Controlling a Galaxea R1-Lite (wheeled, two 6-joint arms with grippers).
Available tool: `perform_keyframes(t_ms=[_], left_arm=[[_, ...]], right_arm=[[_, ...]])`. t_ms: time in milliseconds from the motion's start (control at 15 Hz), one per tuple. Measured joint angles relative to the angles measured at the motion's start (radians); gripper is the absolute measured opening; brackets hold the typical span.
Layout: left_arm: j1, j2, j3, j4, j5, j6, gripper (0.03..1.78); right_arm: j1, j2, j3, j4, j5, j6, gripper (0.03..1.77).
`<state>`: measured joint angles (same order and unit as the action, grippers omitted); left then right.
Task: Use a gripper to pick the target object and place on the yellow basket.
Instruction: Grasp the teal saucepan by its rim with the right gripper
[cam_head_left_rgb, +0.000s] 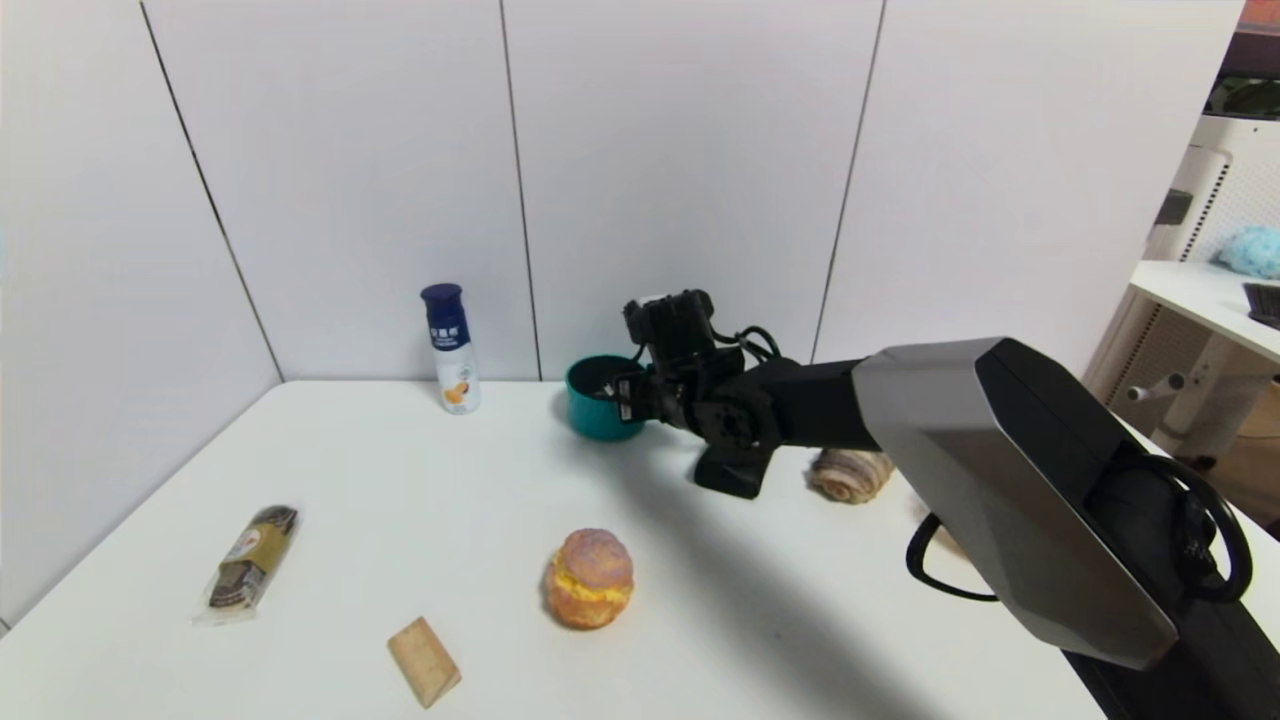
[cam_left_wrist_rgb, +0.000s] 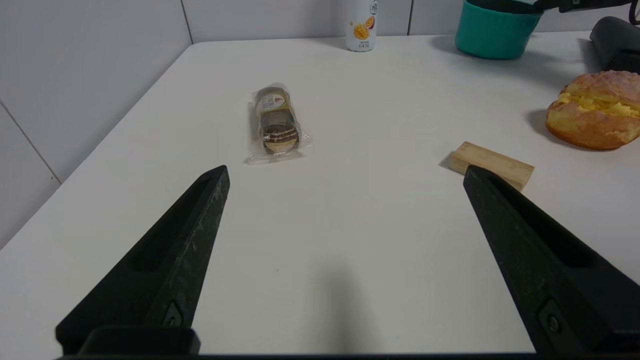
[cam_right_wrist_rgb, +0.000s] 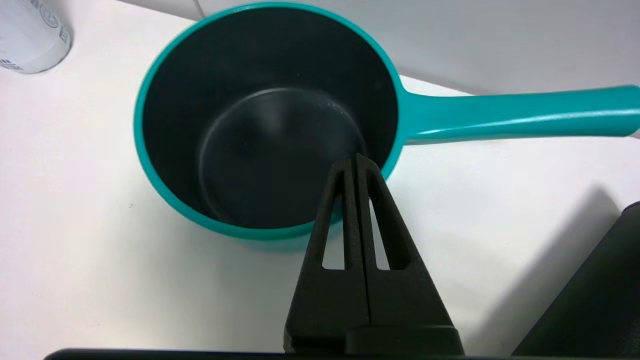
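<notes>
Your right gripper (cam_right_wrist_rgb: 356, 162) hangs over the near rim of the teal saucepan (cam_head_left_rgb: 598, 405), its two fingers pressed flat together with nothing between them, their tips just above the dark inside of the pan. The saucepan sits on the white table (cam_head_left_rgb: 400, 480) at the back, near the wall, its straight handle (cam_right_wrist_rgb: 515, 117) lying free on the side away from the bottle (cam_head_left_rgb: 450, 348). Your left gripper (cam_left_wrist_rgb: 345, 175) sits low over the near part of the table, fingers spread wide and empty, with a wrapped snack (cam_left_wrist_rgb: 275, 122), a wooden block (cam_left_wrist_rgb: 492, 165) and a bun (cam_left_wrist_rgb: 595, 115) ahead of it.
</notes>
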<state>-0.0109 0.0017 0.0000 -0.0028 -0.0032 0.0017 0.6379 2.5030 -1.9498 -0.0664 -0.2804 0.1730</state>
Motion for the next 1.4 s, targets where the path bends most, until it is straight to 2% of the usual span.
perform_keyframes(t_ms=[600, 867, 933, 1067, 1200, 1400], left_arm=[[0.0, 0.0, 0.0, 0.0, 0.0, 0.0, 1.69], [0.0, 0.0, 0.0, 0.0, 0.0, 0.0, 1.69], [0.0, 0.0, 0.0, 0.0, 0.0, 0.0, 1.69], [0.0, 0.0, 0.0, 0.0, 0.0, 0.0, 1.69], [0.0, 0.0, 0.0, 0.0, 0.0, 0.0, 1.69], [0.0, 0.0, 0.0, 0.0, 0.0, 0.0, 1.69]], right_arm=[[-0.014, -0.059, 0.0, 0.009, 0.031, 0.002, 0.05], [-0.014, -0.077, 0.0, 0.011, 0.061, 0.004, 0.05], [-0.015, -0.079, 0.0, 0.012, 0.063, 0.002, 0.14], [-0.017, -0.082, 0.0, 0.011, 0.065, 0.004, 0.51], [-0.017, -0.085, 0.0, 0.011, 0.067, 0.005, 0.78], [-0.019, -0.085, 0.0, -0.004, 0.107, 0.005, 1.07]])
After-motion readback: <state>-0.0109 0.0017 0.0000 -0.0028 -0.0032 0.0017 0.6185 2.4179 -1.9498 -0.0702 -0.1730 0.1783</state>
